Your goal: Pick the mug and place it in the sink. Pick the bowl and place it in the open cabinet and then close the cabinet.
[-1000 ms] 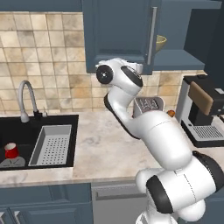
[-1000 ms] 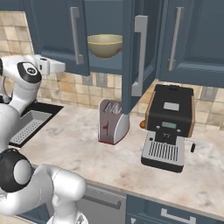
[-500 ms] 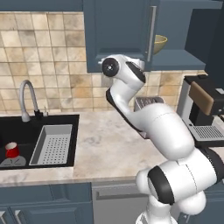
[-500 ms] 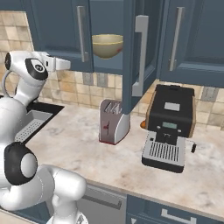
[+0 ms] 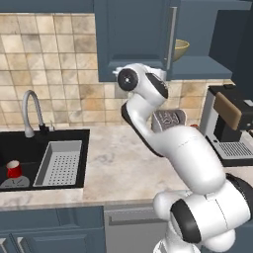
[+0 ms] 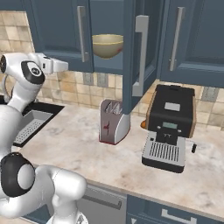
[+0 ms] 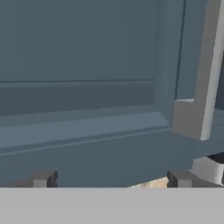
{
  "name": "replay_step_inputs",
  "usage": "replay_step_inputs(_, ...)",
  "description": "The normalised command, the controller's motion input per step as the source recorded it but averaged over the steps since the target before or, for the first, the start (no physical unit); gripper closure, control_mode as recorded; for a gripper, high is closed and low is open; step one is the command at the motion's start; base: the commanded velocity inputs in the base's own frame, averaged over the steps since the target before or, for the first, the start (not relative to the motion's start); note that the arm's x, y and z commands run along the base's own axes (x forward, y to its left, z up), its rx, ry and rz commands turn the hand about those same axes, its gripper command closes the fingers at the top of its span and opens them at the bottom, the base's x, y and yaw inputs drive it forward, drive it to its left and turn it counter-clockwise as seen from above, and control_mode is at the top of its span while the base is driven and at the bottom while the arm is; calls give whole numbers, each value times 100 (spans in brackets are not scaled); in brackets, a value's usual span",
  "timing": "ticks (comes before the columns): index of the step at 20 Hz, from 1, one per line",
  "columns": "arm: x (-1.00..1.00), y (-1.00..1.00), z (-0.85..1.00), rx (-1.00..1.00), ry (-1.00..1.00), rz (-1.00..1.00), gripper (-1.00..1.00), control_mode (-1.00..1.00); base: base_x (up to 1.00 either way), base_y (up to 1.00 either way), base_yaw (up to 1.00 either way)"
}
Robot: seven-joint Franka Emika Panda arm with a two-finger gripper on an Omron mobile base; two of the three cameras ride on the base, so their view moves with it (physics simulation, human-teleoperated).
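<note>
The red mug (image 5: 14,169) stands in the black sink (image 5: 30,147), left of the grey tray (image 5: 59,163). On the shelf of the open cabinet (image 6: 131,26) sits the olive-tan bowl (image 6: 107,45), whose edge peeks out past the door (image 5: 180,48). The cabinet's right door (image 5: 133,39) stands swung out; the left one is shut, with its silver handle (image 5: 171,37) at its right edge. My gripper (image 7: 111,180) is open and holds nothing. It is raised close to the door's lower corner, with the handle's lower end (image 7: 197,109) just to the right. From the right base view, my gripper (image 6: 64,65) points right, under the wall cabinets.
A toaster (image 6: 113,122) stands on the marble counter below the open door. Right of it is a black coffee machine (image 6: 169,127). The chrome faucet (image 5: 29,111) curves over the sink's back edge. Low blue cupboards run under the counter.
The arm has sunk slightly and the hand has shifted a little right, towards the shut door's lower edge. The jaws have widened slightly. Mug and bowl have not moved.
</note>
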Motion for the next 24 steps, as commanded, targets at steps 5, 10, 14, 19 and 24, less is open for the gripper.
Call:
replay_step_inputs(5, -100, -50, -9, 2, -2, 0, -100, -100, 0, 0, 0)
replay_step_inputs(10, -91, -57, -5, 0, 10, 0, -100, -100, 0, 0, 0)
replay_step_inputs(14, -70, -75, 15, 0, 34, 0, -100, -100, 0, 0, 0)
replay_step_inputs(19, -63, -62, 11, 0, 49, 0, -100, -100, 0, 0, 0)
replay_step_inputs(24, -63, -32, 0, 0, 46, 0, -100, -100, 0, 0, 0)
